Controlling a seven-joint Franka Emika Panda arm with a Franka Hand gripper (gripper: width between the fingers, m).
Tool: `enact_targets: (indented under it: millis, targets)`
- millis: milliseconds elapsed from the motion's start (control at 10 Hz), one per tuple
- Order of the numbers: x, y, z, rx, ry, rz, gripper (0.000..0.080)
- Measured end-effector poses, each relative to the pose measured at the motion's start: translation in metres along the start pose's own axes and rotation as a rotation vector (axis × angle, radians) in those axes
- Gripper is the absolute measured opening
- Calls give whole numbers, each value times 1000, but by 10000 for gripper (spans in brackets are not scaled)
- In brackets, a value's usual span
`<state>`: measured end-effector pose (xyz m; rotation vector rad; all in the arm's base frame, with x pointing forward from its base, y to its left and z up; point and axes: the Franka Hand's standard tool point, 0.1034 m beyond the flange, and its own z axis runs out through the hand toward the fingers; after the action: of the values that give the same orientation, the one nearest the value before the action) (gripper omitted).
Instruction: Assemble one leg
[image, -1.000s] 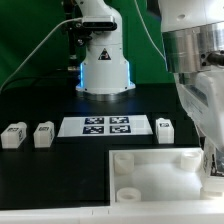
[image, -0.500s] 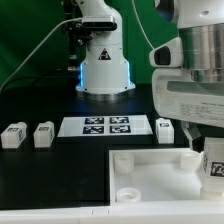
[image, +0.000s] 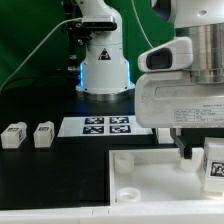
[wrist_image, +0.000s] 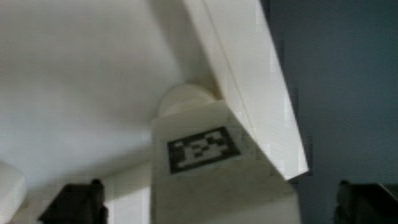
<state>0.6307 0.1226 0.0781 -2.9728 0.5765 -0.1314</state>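
A leg (image: 214, 165), a small white post with a square tag, sits at the exterior view's right edge, against the right rim of the white tray-like piece (image: 150, 178). My gripper (image: 198, 152) hangs right over it, and the big white hand fills the upper right. In the wrist view the leg (wrist_image: 214, 160) lies between my two dark fingertips (wrist_image: 71, 202), its far end touching the tray's rim (wrist_image: 240, 70). Dark table shows between the leg and one finger, so the jaws stand apart around it. My gripper (wrist_image: 217, 205) is open.
Two more legs (image: 13, 134) (image: 43, 133) lie at the exterior view's left. The marker board (image: 105, 126) lies in the middle, partly behind my hand. The arm's base (image: 103, 65) stands at the back before a green backdrop.
My hand has turned almost in place, its body now reaching farther toward the exterior view's left. It now hides the leg beside the marker board. The leg at the right edge stays in place.
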Motion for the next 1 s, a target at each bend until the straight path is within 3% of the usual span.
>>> enact_targets:
  millis: [100, 200, 300, 400, 1000]
  targets:
    - [0, 0, 0, 0, 0, 13, 494]
    - [0, 0, 0, 2, -1, 43, 494]
    - [-1, -1, 0, 8, -5, 155, 351]
    - [-1, 2, 1, 3, -7, 246, 302]
    - [-3, 1, 2, 23, -28, 808, 300]
